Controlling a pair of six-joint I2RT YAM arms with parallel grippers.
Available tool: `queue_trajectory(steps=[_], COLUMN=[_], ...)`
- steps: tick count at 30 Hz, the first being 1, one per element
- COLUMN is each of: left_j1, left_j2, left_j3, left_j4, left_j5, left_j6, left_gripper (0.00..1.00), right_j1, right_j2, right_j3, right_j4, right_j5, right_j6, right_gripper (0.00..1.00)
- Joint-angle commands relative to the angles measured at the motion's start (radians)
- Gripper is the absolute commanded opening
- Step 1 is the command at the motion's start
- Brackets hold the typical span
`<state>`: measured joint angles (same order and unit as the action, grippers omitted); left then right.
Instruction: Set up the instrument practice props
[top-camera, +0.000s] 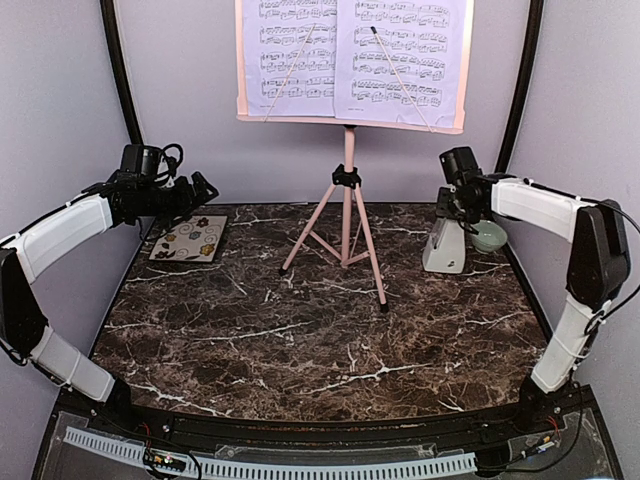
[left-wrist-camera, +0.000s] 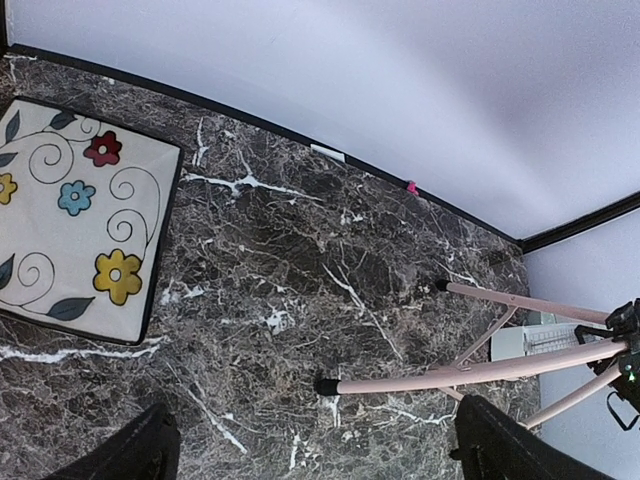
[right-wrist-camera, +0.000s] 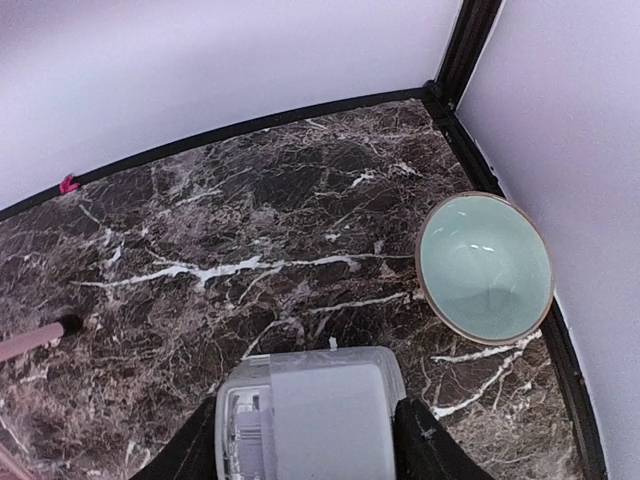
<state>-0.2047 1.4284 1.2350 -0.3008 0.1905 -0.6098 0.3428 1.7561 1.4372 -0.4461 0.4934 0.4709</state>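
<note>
— Where is the music stand (top-camera: 349, 215)?
— At the back middle of the table (top-camera: 300, 330), upright on its tripod legs. The two lavender sheet-music pages (top-camera: 285, 55) lie side by side on its pink panel.
— And the metronome (top-camera: 444, 248)?
— It stands on the right side, just beside the pale green bowl (right-wrist-camera: 485, 268). The right gripper (right-wrist-camera: 305, 445) is over its top, fingers pressed to both sides.
— The left gripper (left-wrist-camera: 320, 445)?
— Spread wide, holding nothing — it hovers above bare table between the floral tile (left-wrist-camera: 75, 215) and the stand's legs.
</note>
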Motion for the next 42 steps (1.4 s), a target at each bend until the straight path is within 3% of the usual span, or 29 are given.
queue_trajectory(steps=[1,8,17,27,36,42], left_j1=[0.006,0.004,-0.064,-0.161,-0.308,-0.346], left_j2=[-0.033,-0.051,-0.095,-0.202,-0.352,-0.414], left_j3=[0.008,-0.045,-0.068,-0.157,-0.348,-0.462], left_j4=[-0.022,-0.017,-0.025,-0.044,0.028,0.104], left_j5=[0.044,0.086,0.104,0.177,0.2,0.211], left_j6=[0.025,0.033,0.115,0.14,0.074,0.067], left_gripper=[0.99,0.99,0.99,0.99,0.98,0.95], right_j1=[-0.005,-0.003,0.015,0.149,0.366,0.511], right_j2=[-0.15,-0.365,-0.605,-0.849,-0.932,-0.771], right_j3=[-0.047,-0.22,-0.357,-0.47,-0.573,-0.524], right_j4=[0.073,0.159,0.125,0.054,0.141,0.266], right_j5=[-0.068,-0.244,-0.47,-0.692,-0.751,-0.727], right_j6=[-0.093,-0.169,-0.236,-0.258,-0.215,-0.233], right_gripper=[0.21,0.2,0.18,0.17,0.15,0.15])
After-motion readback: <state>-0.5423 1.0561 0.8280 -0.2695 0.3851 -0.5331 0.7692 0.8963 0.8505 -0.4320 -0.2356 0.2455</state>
